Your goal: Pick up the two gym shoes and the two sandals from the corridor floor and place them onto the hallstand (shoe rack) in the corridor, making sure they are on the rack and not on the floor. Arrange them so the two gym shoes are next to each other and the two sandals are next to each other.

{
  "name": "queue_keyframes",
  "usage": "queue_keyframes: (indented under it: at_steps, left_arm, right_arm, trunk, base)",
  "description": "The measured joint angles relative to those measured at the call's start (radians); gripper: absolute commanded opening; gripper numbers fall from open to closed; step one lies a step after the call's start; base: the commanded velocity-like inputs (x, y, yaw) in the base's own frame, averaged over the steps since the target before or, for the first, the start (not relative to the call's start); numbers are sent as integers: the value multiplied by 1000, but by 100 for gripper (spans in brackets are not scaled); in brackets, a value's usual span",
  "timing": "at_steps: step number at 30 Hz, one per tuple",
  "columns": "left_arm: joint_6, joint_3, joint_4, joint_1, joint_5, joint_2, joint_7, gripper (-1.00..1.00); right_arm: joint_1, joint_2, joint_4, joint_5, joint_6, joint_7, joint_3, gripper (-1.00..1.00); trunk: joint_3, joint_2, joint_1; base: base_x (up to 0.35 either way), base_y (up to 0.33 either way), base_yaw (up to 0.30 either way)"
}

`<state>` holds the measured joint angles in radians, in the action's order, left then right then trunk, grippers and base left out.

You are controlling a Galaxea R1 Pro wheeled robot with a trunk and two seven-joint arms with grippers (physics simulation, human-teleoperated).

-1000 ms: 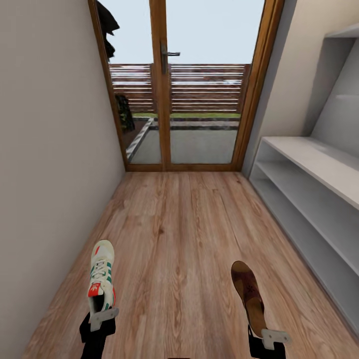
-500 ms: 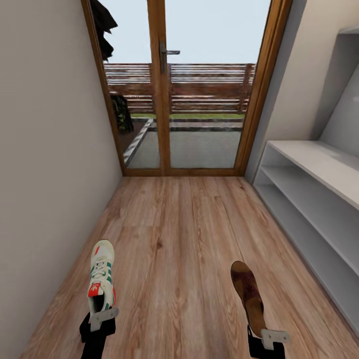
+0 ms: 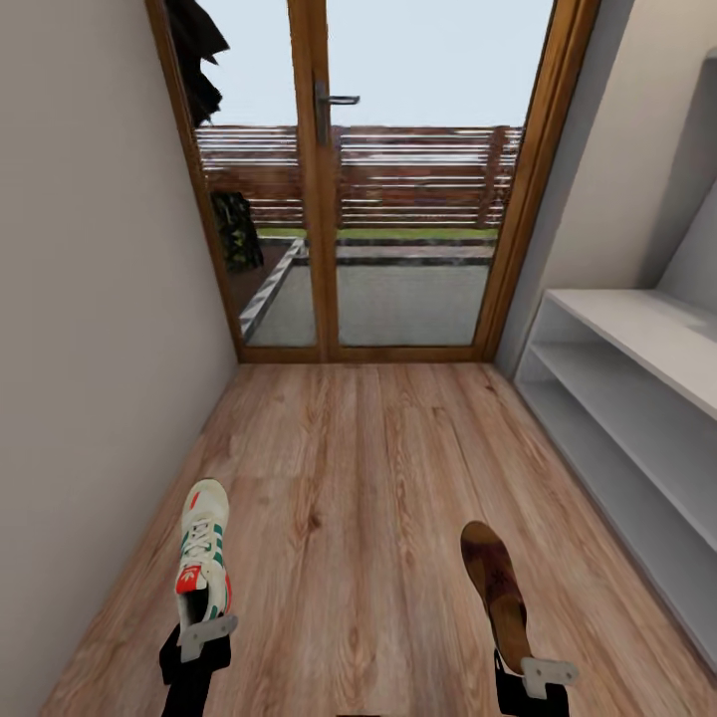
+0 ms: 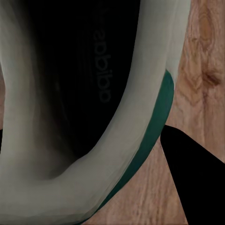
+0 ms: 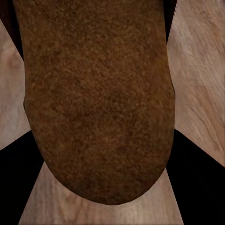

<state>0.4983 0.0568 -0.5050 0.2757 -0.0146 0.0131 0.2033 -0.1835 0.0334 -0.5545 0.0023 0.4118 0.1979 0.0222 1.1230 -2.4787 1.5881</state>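
Two pieces of footwear ride forward in the robot's grip above the corridor floor (image 3: 358, 498), seen from the head camera. At the near left, the left gripper (image 3: 206, 633) pinches a gym shoe (image 3: 204, 553) by its heel, the off-white sneaker with green stripes and red tongue pointing its toe away down the corridor. At the near right, the right gripper (image 3: 543, 673) clamps the heel end of a dark brown sandal (image 3: 495, 591), which also points away and angles slightly toward the middle of the floor. The two are well apart, with bare planks between them.

In the left wrist view the shoe's dark inner lining, pale collar and green stripe (image 4: 154, 126) sit close against the lens, one black finger (image 4: 199, 180) just beside the shoe's outer side over wood grain. In the right wrist view the sandal's mottled brown footbed (image 5: 98, 103) runs between two black fingers (image 5: 21, 183) pressed to either side of its rounded end.

Along the right edge of the corridor stands the hallstand (image 3: 637, 388), light grey, its two open shelf slots and flat top holding no shoes in the part that shows. The plain wall (image 3: 90, 329) borders the left edge. At the far end a wood-framed glass door (image 3: 368, 189) with a metal handle (image 3: 334, 105) looks onto a patio and a slatted fence (image 3: 398, 174).
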Motion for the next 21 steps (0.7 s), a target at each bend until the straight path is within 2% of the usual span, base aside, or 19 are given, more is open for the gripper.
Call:
queue_keyframes:
  at_steps: [21]
  left_arm:
    - [2, 0, 0, 0, 0, 0, -1, -100]
  right_arm:
    - [0, 0, 0, 0, 0, 0, 0, -100]
  trunk:
    - [-8, 0, 0]
  base:
    - [339, 0, -250]
